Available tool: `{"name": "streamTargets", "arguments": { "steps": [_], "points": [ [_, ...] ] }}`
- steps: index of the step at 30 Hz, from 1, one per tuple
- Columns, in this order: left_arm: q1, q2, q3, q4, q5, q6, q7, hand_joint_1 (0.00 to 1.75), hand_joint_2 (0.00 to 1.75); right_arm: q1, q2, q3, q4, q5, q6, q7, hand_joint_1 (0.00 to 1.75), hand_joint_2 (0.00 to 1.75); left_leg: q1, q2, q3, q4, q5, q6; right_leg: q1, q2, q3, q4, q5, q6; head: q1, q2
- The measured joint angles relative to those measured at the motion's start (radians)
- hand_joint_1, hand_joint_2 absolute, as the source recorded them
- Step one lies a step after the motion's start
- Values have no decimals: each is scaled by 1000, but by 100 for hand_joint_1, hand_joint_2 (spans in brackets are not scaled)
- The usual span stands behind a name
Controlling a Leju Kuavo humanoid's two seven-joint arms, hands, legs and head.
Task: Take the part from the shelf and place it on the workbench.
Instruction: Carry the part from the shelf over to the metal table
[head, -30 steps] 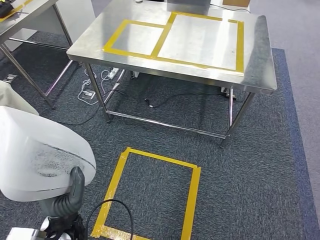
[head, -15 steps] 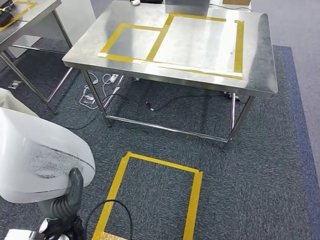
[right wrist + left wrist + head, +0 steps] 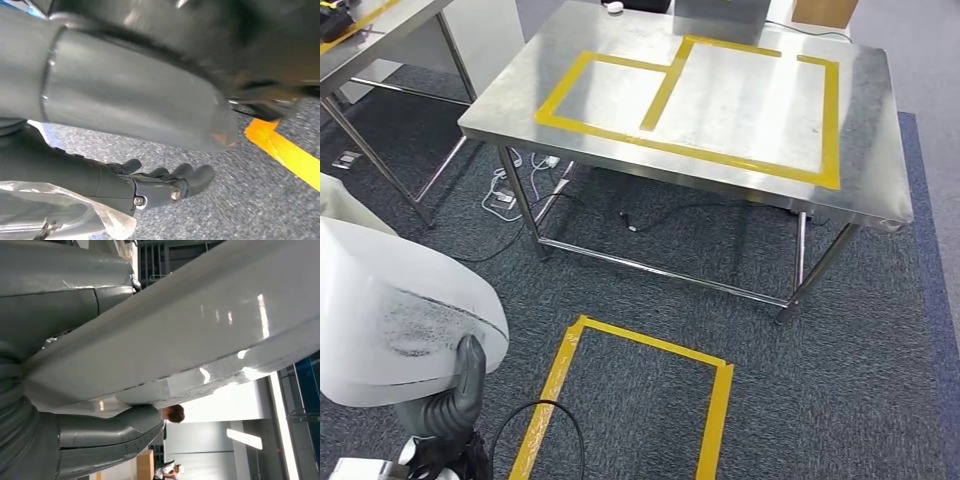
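A large white curved part [image 3: 388,320] fills the lower left of the head view. My left hand [image 3: 460,400] holds it from below, the grey thumb pressed against its edge. In the left wrist view the part [image 3: 196,335] lies across the hand [image 3: 94,440], clamped by the thumb. The steel workbench [image 3: 867,130], marked with yellow tape rectangles, stands ahead and to the right, well apart from the part. My right hand [image 3: 158,185] hangs over the carpet, fingers loosely apart and holding nothing.
A yellow tape square [image 3: 716,420] marks the carpet in front of the workbench. Cables and a power strip [image 3: 539,165] lie under it. A second steel table [image 3: 373,35] stands at the far left. Two people [image 3: 174,414] are in the background.
The whole picture has shifted: the camera moved, and the workbench now sits larger and further right in the view. The part stays held in my left hand as before.
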State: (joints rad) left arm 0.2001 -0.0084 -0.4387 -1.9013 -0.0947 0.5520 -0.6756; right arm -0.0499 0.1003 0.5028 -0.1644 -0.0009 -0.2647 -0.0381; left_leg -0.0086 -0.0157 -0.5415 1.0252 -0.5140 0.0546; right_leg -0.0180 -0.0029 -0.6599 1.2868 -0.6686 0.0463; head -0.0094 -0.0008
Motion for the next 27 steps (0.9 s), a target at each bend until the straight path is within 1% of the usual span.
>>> {"name": "streamTargets", "arguments": {
  "steps": [1, 2, 3, 4, 5, 6, 7, 8, 9, 10, 11, 12, 13, 14, 15, 16, 17, 18, 19, 20, 21, 22, 23, 24, 25, 26, 27],
  "points": [
    [0, 0, 0, 0, 1, 0, 0, 175, 175, 3, -1, 0, 0, 1, 0, 1, 0, 0, 0, -2, 15, 0, -12, 0, 1, 0, -22, -6, 1, -1, 0, 0],
    [0, 0, 0, 0, 2, 0, 0, 175, 175, 5, -2, 0, 0, 4, 1, 1, 0, 0, 0, -4, 33, 0, -24, 0, 3, 1, -29, -42, 25, -4, 1, 0],
    [0, 0, 0, 0, 3, -1, 0, 175, 175, 7, -3, 0, 0, 6, 1, 1, 0, 0, 0, -5, 50, -1, -38, -2, 6, 1, -25, -102, 76, -9, 1, 0],
    [0, 0, 0, 0, 4, -2, -1, 175, 175, 9, -5, 0, 1, 8, 1, 1, 0, 0, -1, -5, 66, -1, -51, -4, 10, 2, -18, -158, 133, -14, 0, 0],
    [-1, 0, 0, 0, 6, -4, -1, 175, 175, 10, -6, 0, 2, 10, 1, 1, 0, 0, -1, -6, 77, -2, -63, -8, 14, 3, -9, -202, 175, -20, -1, 0],
    [-1, -1, 0, 1, 8, -6, -1, 175, 175, 10, -8, 0, 2, 11, 2, 0, 0, 0, -1, -6, 85, -7, -73, -13, 17, 4, -1, -228, 204, -25, -2, 0],
    [-1, -1, 0, 1, 10, -8, -1, 175, 175, 10, -9, 0, 2, 12, 2, 0, 0, 0, -1, -7, 92, -7, -75, -19, 19, 5, 5, -236, 211, -30, -3, 0],
    [-2, -1, -1, 0, 12, -10, -2, 175, 175, 9, -10, 0, 2, 12, 3, 0, 0, 0, -2, -8, 97, -7, -73, -25, 18, 5, 17, -244, 207, -34, -3, 0],
    [-2, -1, -1, 0, 13, -11, -2, 175, 175, 8, -11, 0, 2, 12, 3, 0, 0, 0, -2, -8, 99, 4, -67, -30, 16, 5, 31, -253, 210, -39, -3, 0],
    [-2, -1, -1, 0, 14, -11, -3, 175, 175, 9, -11, 0, 2, 12, 4, 0, 0, 0, -3, -6, 91, 34, -58, -35, 13, 4, 47, -265, 208, -44, -4, 0],
    [-3, 0, -1, 0, 14, -11, -3, 175, 175, 9, -11, 0, 2, 12, 7, 0, 0, 0, -2, -4, 69, 78, -57, -40, 10, 4, 65, -276, 204, -48, -6, 0],
    [-3, 0, -1, 0, 14, -11, -4, 175, 175, 9, -12, 0, 2, 12, 10, 1, 0, 0, 1, -2, 35, 134, -66, -45, 8, 3, 81, -285, 198, -51, -8, 0],
    [-3, 0, -1, 0, 14, -11, -4, 175, 175, 8, -12, 0, 2, 12, 13, 2, 0, 0, 5, -1, -5, 190, -89, -51, 7, 3, 94, -290, 191, -53, -10, 0],
    [-2, 1, -1, 0, 14, -11, -4, 175, 175, 8, -12, 0, 2, 12, 15, 4, 0, 0, 9, -1, -44, 234, -123, -57, 7, 3, 107, -294, 181, -53, -11, 0],
    [-1, 2, -1, 0, 15, -10, -3, 175, 175, 9, -12, 0, 2, 12, 16, 5, 0, 0, 14, -1, -73, 254, -153, -62, 6, 4, 121, -295, 171, -52, -12, 0],
    [-1, 2, -1, 0, 15, -10, -3, 175, 175, 10, -12, 0, 2, 12, 16, 7, 0, 0, 18, 0, -92, 249, -169, -67, 4, 4, 137, -295, 158, -50, -11, 0],
    [-1, 3, -1, 0, 15, -10, -3, 175, 175, 12, -12, 0, 3, 11, 16, 8, 0, 0, 23, 1, -99, 221, -160, -71, 3, 5, 154, -295, 145, -47, -12, 0],
    [0, 3, -1, 0, 15, -11, -3, 175, 175, 13, -12, 0, 3, 11, 16, 8, 0, 0, 29, 2, -99, 173, -119, -75, 1, 5, 171, -295, 131, -42, -12, 0],
    [0, 4, -1, 0, 15, -11, -3, 175, 175, 15, -12, 0, 3, 11, 15, 8, 0, 0, 34, 6, -99, 117, -54, -78, 1, 5, 185, -294, 116, -36, -12, 0],
    [2, 4, -2, 1, 16, -11, -3, 175, 175, 16, -12, 0, 4, 10, 16, 8, 0, 0, 36, 9, -99, 75, -5, -77, 1, 5, 197, -292, 102, -29, -14, 0],
    [3, 5, -2, 2, 16, -11, -3, 175, 175, 15, -12, 0, 5, 10, 16, 8, 0, 0, 35, 12, -98, 48, 35, -73, 1, 5, 202, -291, 88, -20, -14, 0],
    [5, 6, -2, 3, 17, -11, -2, 175, 175, 13, -13, 0, 5, 10, 17, 8, 0, 0, 32, 13, -97, 38, 50, -66, 0, 5, 210, -287, 80, -12, -15, 0],
    [4, 5, -3, 3, 18, -10, -2, 175, 175, 11, -12, 0, 5, 10, 17, 7, 0, 0, 27, 11, -91, 40, 40, -55, -4, 5, 218, -284, 77, -4, -15, 0],
    [4, 5, -3, 2, 18, -10, -2, 175, 175, 7, -12, 0, 5, 10, 19, 7, 0, 0, 25, 9, -82, 38, 40, -46, -8, 4, 218, -277, 76, 4, -14, 0],
    [2, 4, -4, 2, 17, -10, -3, 175, 175, 4, -12, 0, 4, 10, 20, 6, 0, 0, 24, 8, -73, 35, 36, -38, -10, 3, 212, -253, 81, 8, -13, 0],
    [0, 4, -4, 1, 16, -11, -3, 175, 175, 1, -12, 0, 3, 10, 21, 5, 0, 0, 23, 7, -64, 32, 32, -31, -11, 3, 188, -213, 84, 10, -12, 0],
    [0, 3, -5, 1, 16, -11, -3, 175, 175, -2, -12, 0, 3, 10, 24, 5, 0, 0, 22, 7, -55, 29, 27, -24, -10, 3, 148, -154, 79, 11, -10, 0]
  ]
}}
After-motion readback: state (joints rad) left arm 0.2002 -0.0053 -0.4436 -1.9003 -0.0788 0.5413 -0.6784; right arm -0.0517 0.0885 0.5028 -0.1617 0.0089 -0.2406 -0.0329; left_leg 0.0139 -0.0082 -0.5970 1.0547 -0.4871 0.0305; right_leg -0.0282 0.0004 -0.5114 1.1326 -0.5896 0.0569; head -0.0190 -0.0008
